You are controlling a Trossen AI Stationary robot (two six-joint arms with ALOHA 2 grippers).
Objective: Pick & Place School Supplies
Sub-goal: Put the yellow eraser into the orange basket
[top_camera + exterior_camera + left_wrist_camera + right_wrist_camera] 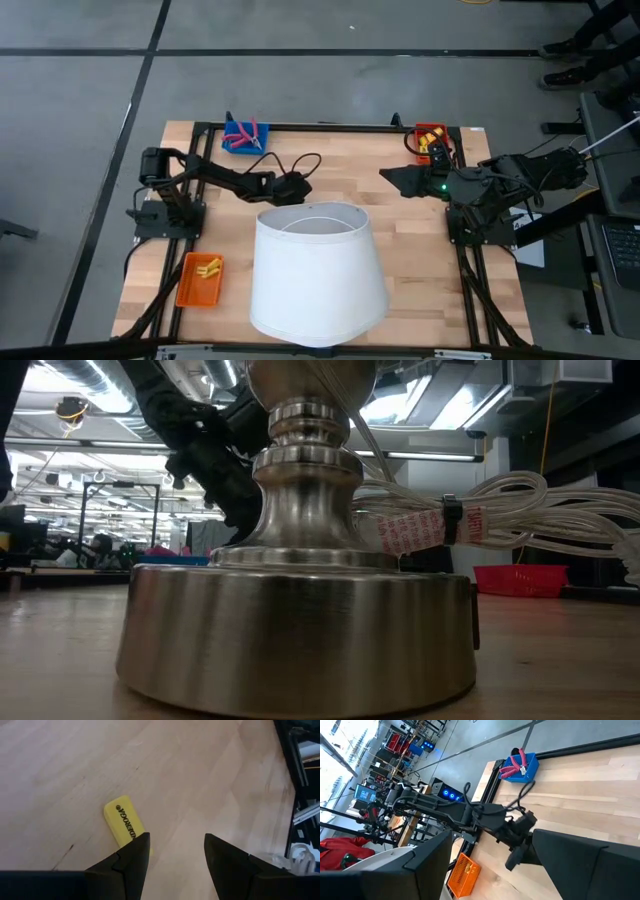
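Pale matt wooden table (210, 765), brushed glossy metal lamp base (300, 630), smooth yellow eraser (122, 820).

the yellow eraser (125, 822) bears dark lettering that reads roughly "NDEROGA".

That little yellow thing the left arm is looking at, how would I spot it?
Start at the big white lampshade in the middle of the wooden table. Just behind it, the left gripper hangs open over bare wood. Under it lies a flat yellow eraser with dark print along one side, alone there.
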